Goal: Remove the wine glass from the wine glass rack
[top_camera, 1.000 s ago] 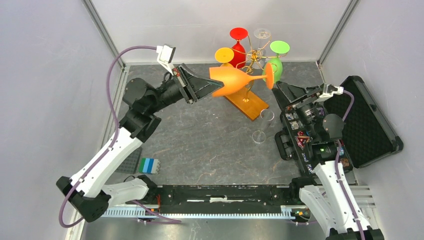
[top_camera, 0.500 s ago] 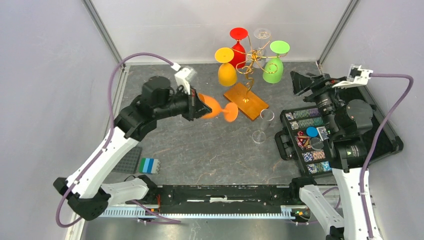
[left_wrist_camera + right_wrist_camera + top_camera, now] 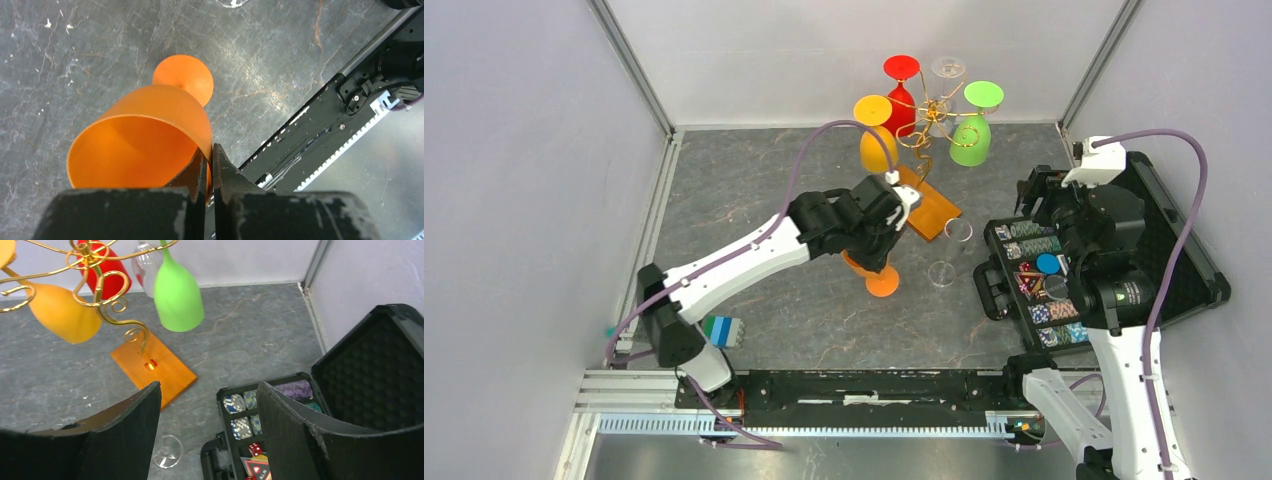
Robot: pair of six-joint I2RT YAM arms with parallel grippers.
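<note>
Bright, even light falls from overhead, leaving only faint, soft shadows and a mild sheen on the dark grey veined stone tabletop (image 3: 804, 300). Near my left wrist lens, the black fingers (image 3: 230, 175) of my left gripper (image 3: 210, 149) blur, while the translucent orange plastic wine glass (image 3: 145, 135) glows, sharp

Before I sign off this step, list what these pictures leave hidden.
Top view: the left gripper is hidden under its own wrist.
Left wrist view: whether the foot of the orange glass touches the table; seen from above.
Right wrist view: the top of the wine glass rack, cut off by the upper edge.
</note>
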